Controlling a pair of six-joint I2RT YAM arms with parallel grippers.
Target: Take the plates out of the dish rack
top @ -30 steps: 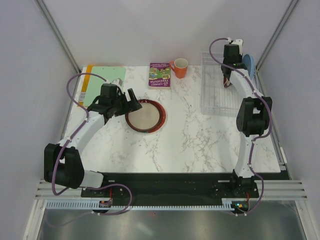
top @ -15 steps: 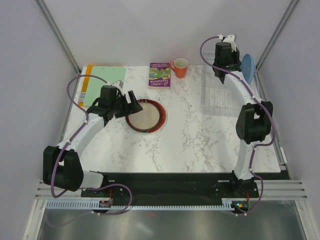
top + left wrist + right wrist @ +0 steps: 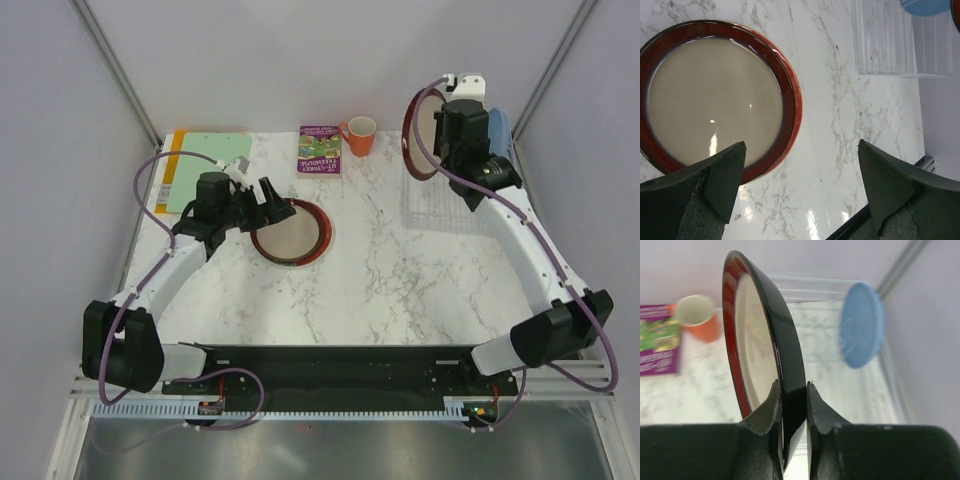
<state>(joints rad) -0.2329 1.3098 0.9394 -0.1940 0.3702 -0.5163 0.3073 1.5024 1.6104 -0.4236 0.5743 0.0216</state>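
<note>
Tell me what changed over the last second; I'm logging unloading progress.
The right gripper rose from the dish rack, lifting a red-rimmed plate by its edge. The blue plate stayed in the rack; the table plate and open left gripper barely moved.

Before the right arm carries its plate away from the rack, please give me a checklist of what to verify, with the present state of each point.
1. Right tool pinches the upright red-rimmed plate by its rim: ok.
2. That plate is clear of the dish rack: cannot tell; from above it overlaps the rack's corner.
3. Left tool is open and empty above the flat plate: ok.
4. Bare table between the flat plate and the rack: ok.
5. The light blue plate stands upright in the rack: ok.
6. The orange mug is apart from the carried plate: ok.
</note>
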